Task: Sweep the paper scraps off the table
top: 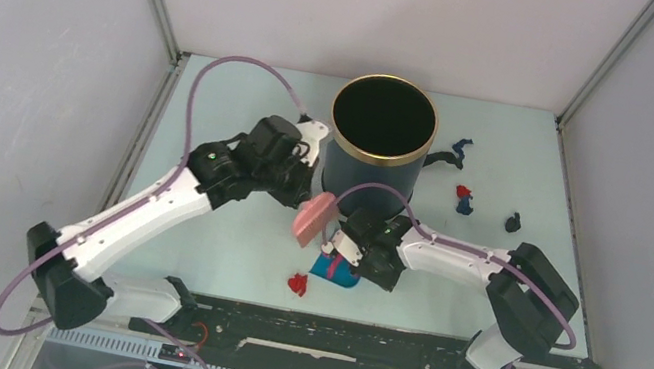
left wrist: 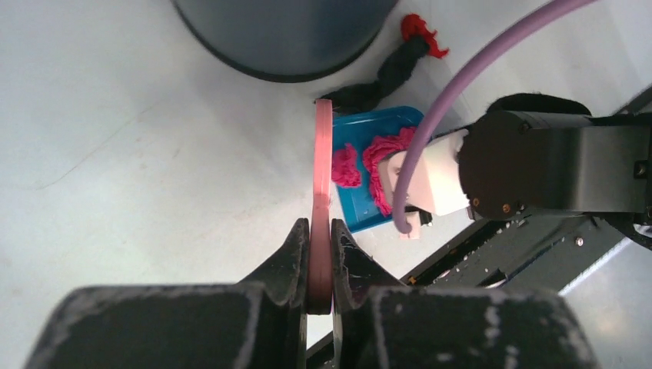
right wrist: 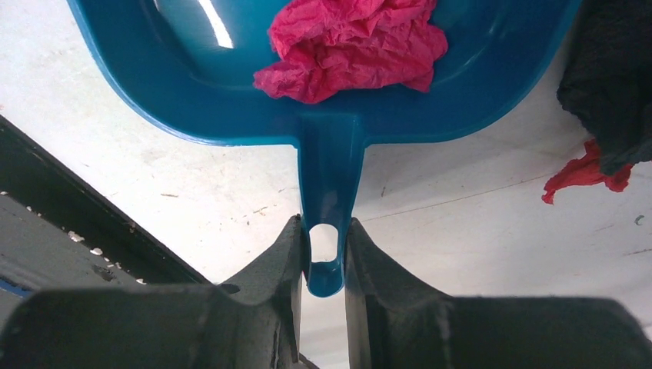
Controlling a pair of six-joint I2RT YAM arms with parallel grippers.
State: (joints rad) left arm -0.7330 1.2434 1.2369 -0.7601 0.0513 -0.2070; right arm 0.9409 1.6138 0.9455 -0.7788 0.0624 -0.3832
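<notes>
- The pink plastic hand brush (left wrist: 322, 169) is clamped edge-on between the fingers of the left hand (left wrist: 321, 232), which is shut tight on its handle.
- The thin handle of the blue plastic dustpan (right wrist: 177, 77) is pinched by the right hand (right wrist: 325, 227), whose jaws are closed only as far as that handle allows.
- The pan is set down on the pale blue counter (top: 230, 249) in front of the tall dark bin with the gold rim (top: 371, 172), and a crumpled magenta paper scrap (right wrist: 350, 46) is seen lying inside it.
- The step in hand is judged to be sweeping scraps into the pan, with the task only partly done.
- A small red scrap (top: 297, 284) is left on the counter near the front edge, just beside the pan, and a red-and-black scrap (right wrist: 584, 173) lies on the pan's far side.
- More scraps, a red-and-blue pair (top: 464, 199) and a black one (top: 512, 221), are scattered well apart to the right of the bin.
- For the next move, the brush would probably need to be brought behind a nearby scrap and drawn towards the pan's open lip, while the pan is kept flat.
</notes>
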